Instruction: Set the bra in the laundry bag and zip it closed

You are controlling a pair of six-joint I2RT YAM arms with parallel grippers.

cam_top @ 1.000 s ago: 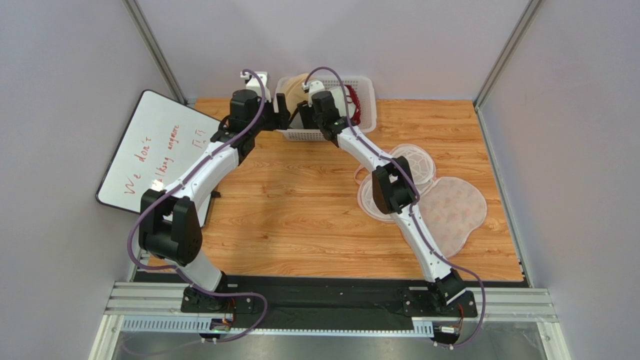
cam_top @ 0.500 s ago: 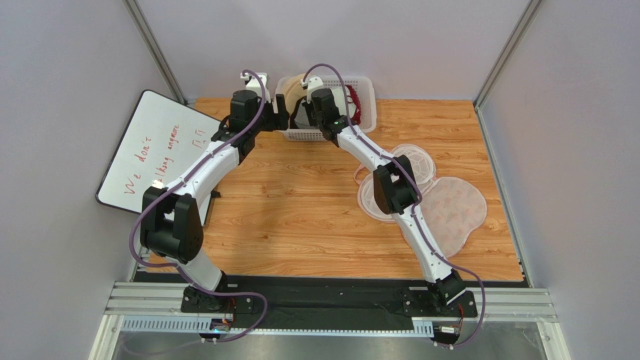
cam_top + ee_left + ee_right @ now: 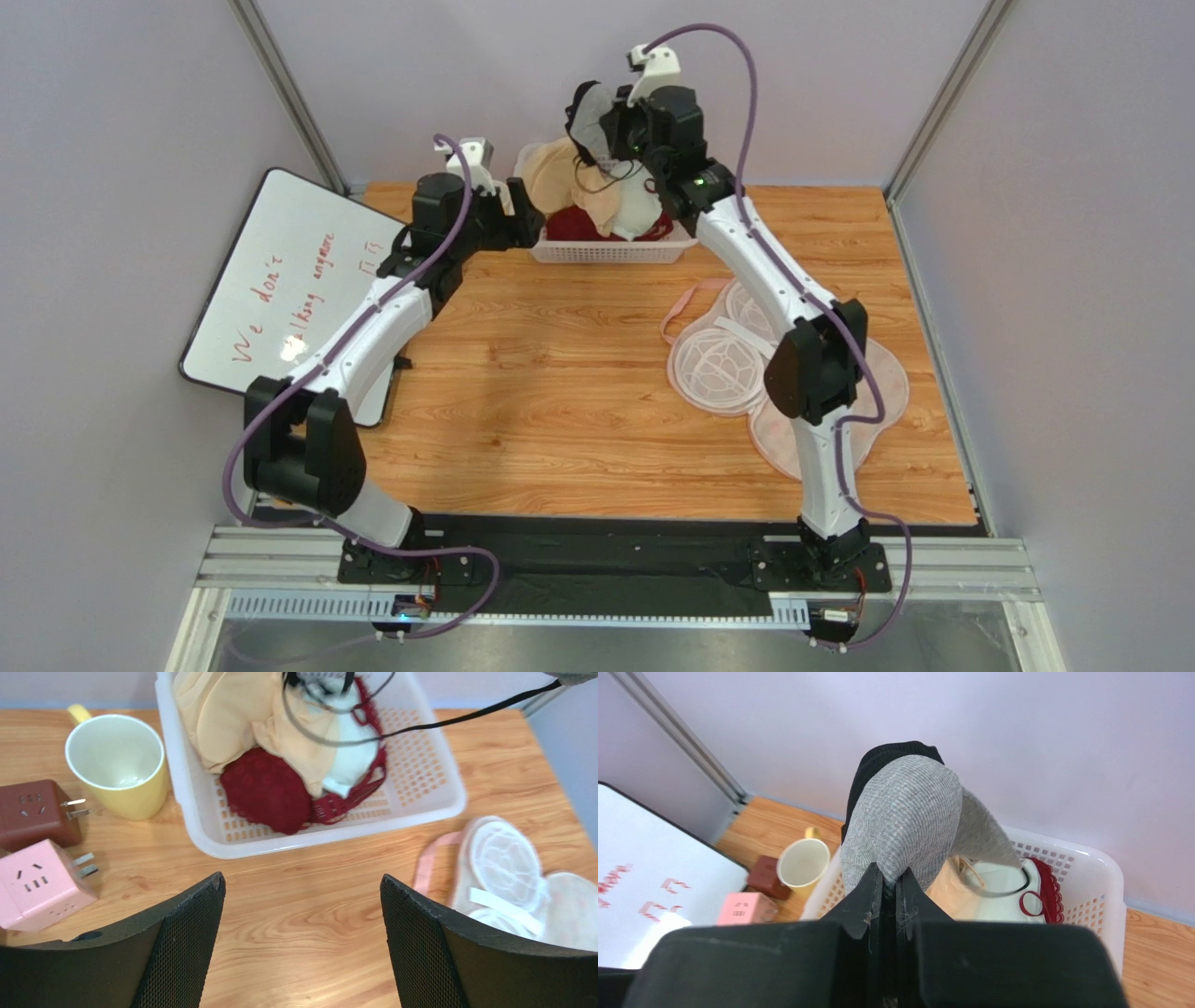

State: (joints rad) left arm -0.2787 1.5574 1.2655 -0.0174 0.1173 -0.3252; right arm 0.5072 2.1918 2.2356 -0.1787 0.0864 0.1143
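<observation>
While the right fingers clench the bra, it lifts lightly.
Soft, padded; cup edge pinched between them; left fingers spread, empty.

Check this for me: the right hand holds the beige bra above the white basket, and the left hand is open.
Not the beige bra: the right wrist view shows the right hand shut on the grey bra above the white basket. The left hand is open.

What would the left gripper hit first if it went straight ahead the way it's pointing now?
Probably the grey bra hanging from the right gripper, straight ahead of the open left gripper above the white basket. Depth is unclear: tilted downward, it might pass under the bra.
</observation>
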